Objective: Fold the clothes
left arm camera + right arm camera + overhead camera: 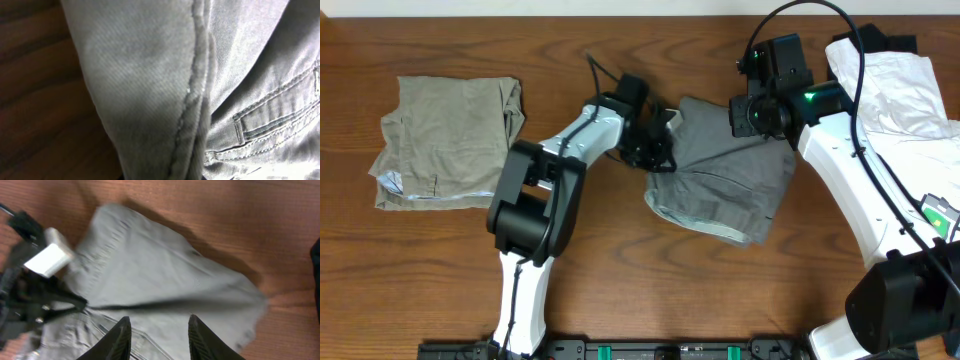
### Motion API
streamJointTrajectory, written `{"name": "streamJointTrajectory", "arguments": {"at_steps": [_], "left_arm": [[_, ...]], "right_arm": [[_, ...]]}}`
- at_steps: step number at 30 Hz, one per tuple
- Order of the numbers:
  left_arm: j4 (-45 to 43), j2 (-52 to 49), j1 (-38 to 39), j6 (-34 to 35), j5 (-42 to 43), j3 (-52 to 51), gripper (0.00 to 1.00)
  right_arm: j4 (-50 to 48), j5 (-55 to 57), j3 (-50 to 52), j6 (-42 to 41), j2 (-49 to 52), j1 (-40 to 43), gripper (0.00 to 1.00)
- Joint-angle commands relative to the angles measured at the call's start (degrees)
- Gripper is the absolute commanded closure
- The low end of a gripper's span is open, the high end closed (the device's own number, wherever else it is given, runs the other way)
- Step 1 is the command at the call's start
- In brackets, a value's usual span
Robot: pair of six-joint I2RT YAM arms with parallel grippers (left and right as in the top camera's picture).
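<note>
On the table [620,270], your grey shorts [740,190] are lying folded in the middle. Khaki shorts [445,140] at the table's left end and white clothes [895,90] at its right are blocking nothing. Your right gripper [161,340] is hanging partly open above the shorts, ready to grab. Your left gripper [655,150] is at their edge; it is pinching them.

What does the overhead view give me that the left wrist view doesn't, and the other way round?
Overhead only: the khaki shorts at the left, the white garment and black garment at the far right, plus the left arm and right arm reaching in. Left wrist only: a close look at a raised seam and pocket stitching; its own jaws are out of sight. Both: the grey shorts and the wooden table.
</note>
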State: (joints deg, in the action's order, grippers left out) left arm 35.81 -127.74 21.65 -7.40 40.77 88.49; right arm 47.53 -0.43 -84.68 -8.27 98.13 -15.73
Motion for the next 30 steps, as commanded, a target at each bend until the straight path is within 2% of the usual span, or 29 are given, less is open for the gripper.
{"name": "streamJointTrajectory", "arguments": {"at_steps": [1,5,11,17,24,30], "left_arm": [[1.6,4.4,-4.6,-0.5,-11.5,-1.2,0.94],[2.7,11.7,-9.7,-0.3,-18.9,-1.2,0.94],[2.6,19.1,-19.6,-1.0,-22.8,-1.2,0.94],[1.6,20.2,-29.2,-5.7,-26.3,-1.2,0.94],[-2.1,20.2,-38.5,-6.1,-26.9,-1.2,0.94],[-4.3,20.2,-43.0,-6.1,-26.9,-1.2,0.94]], "right_arm": [[0.6,0.6,0.0,0.6,0.3,0.1,0.64],[1.4,0.6,0.0,0.6,0.3,0.8,0.67],[2.0,0.6,0.0,0.6,0.3,0.9,0.68],[2.6,0.6,0.0,0.6,0.3,0.9,0.68],[2.6,0.6,0.0,0.6,0.3,0.9,0.67],[2.6,0.6,0.0,0.6,0.3,0.9,0.67]]}}
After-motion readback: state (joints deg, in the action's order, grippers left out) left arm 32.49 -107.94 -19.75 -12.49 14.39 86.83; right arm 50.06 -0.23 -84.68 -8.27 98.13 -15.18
